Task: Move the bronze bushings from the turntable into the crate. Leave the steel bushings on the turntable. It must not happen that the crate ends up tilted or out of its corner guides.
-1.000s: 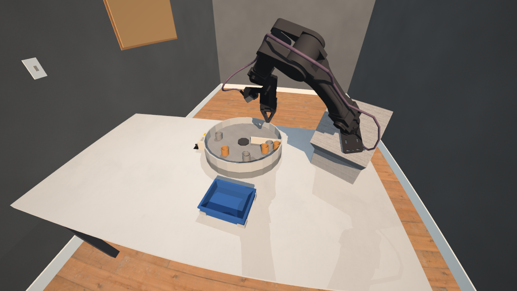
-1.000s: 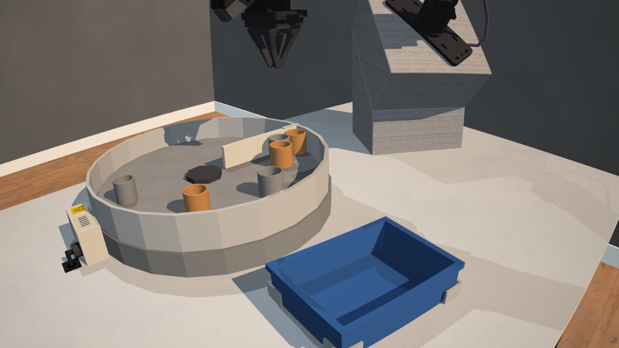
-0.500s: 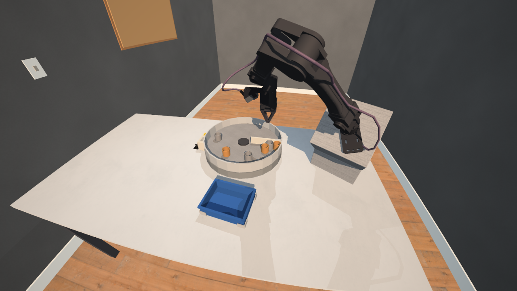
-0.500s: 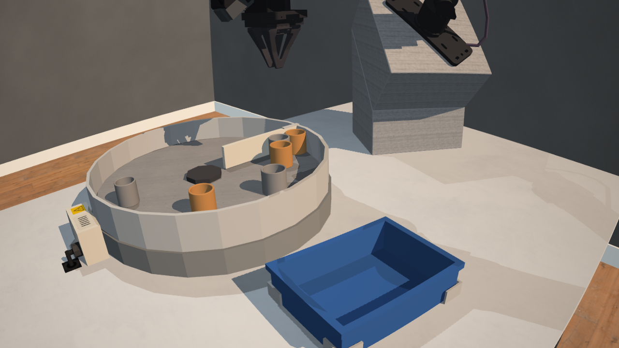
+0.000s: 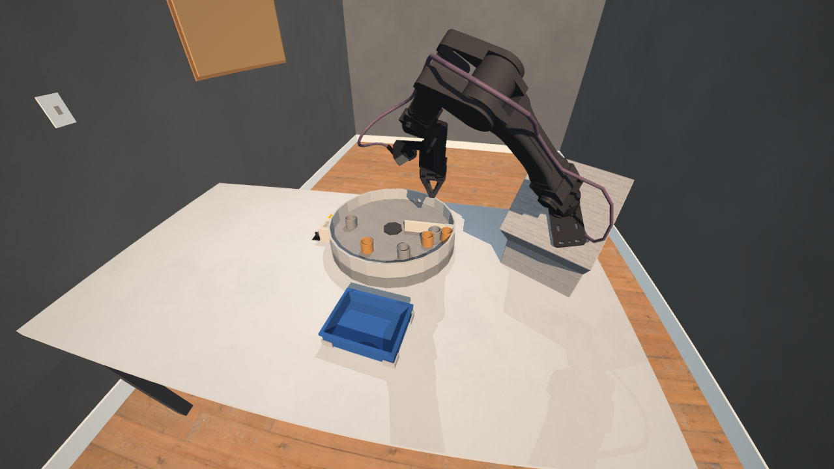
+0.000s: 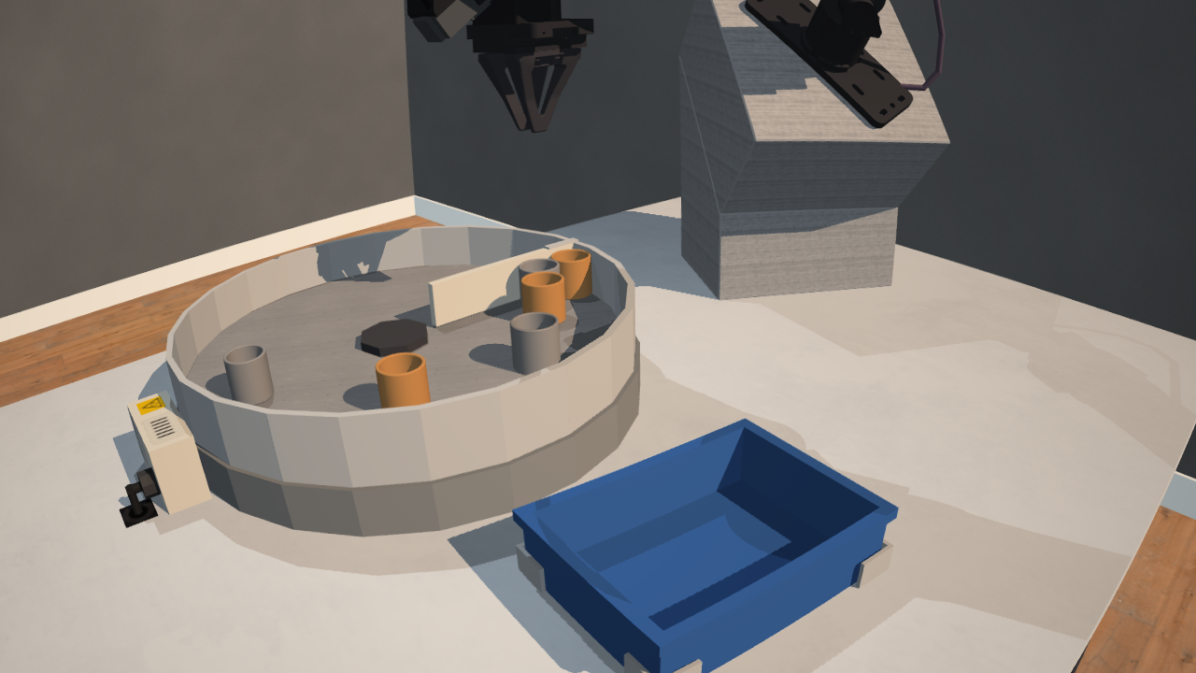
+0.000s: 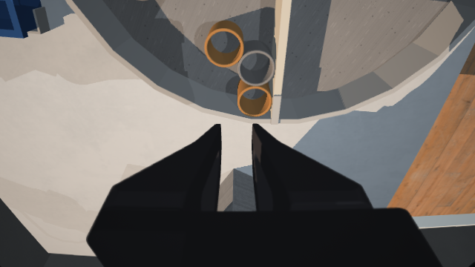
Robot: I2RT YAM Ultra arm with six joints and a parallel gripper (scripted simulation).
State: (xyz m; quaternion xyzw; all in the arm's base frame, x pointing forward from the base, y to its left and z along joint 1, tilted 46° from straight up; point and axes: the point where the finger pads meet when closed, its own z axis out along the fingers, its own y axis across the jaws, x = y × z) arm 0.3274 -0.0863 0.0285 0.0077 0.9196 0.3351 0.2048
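The gripper [image 5: 432, 191] [image 6: 533, 128] [image 7: 236, 133] is empty, its fingers narrowly parted. They should be widened, then lowered squarely over a bronze bushing below, with the steel bushing [image 5: 434, 230] [image 6: 537, 264] [image 7: 260, 76] wedged between two bronzes left undisturbed. Three bronze and three steel bushings are held by the turntable [image 5: 390, 270] [image 6: 350, 451] [image 7: 157, 81]; farther off, nothing is seen inside the level crate [image 5: 357, 349] [image 6: 777, 590] [image 7: 15, 18].
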